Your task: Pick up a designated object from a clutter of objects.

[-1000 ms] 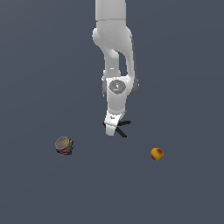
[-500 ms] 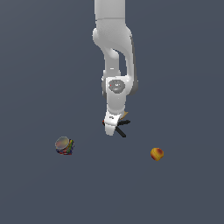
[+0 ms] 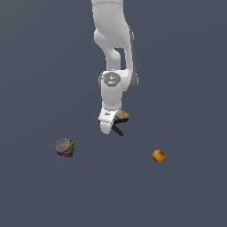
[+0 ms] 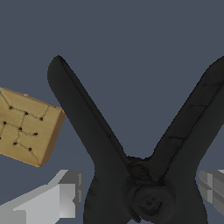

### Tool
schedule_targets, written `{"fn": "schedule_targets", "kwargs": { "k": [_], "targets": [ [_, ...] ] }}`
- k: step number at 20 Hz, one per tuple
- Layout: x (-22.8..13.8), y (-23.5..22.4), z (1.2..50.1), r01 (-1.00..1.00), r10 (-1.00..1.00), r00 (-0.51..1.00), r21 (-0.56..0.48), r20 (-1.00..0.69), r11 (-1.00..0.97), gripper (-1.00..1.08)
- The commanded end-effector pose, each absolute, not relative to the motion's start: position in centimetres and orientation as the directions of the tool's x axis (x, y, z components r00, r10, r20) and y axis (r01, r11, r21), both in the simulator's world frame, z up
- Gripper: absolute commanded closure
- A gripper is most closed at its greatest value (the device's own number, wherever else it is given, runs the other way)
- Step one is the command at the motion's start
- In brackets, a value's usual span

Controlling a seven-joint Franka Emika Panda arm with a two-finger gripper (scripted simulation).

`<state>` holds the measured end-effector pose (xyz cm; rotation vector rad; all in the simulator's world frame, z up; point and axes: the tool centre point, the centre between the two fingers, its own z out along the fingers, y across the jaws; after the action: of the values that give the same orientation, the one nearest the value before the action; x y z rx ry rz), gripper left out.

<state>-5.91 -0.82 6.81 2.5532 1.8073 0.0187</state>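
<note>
The designated object is a black clamp (image 4: pixel 144 183) with two splayed handles; it fills the wrist view. In the exterior view the clamp (image 3: pixel 118 129) is held off the floor just under the arm's hand. My gripper (image 4: pixel 141 199) straddles the clamp's pivot, and a grey finger (image 4: pixel 57 199) presses against each side of it, so it is shut on the clamp. In the exterior view the gripper (image 3: pixel 107 128) is just off the floor. A tan square cracker (image 4: pixel 26 127) lies right beside one handle. The cracker (image 3: pixel 123 116) peeks out behind the hand.
An orange-red ball (image 3: pixel 159 156) lies on the floor toward the exterior view's right. A multicoloured rounded object (image 3: pixel 65 147) rests toward the exterior view's left. Both are well apart from the gripper on the flat grey floor.
The arm has moved up and to the left, carrying the clamp along. The clamp's visible handle tip has shifted slightly beside the hand.
</note>
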Motion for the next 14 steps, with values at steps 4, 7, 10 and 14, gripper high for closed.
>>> {"fn": "schedule_targets", "kwargs": {
  "k": [4,7,10,14],
  "targets": [
    [-5.8,-3.4,10.7,0.944,0.944,0.331,0.017,0.003,-0.331,1.08],
    [-5.8,-5.1,13.2,0.944,0.944,0.33,0.015,0.005,-0.33,1.08],
    [-5.7,-6.9,16.0,0.944,0.945,0.328,0.013,0.006,-0.328,1.08],
    [-5.6,-9.4,19.7,0.945,0.945,0.327,0.012,0.007,-0.328,1.08]
  ]
}}
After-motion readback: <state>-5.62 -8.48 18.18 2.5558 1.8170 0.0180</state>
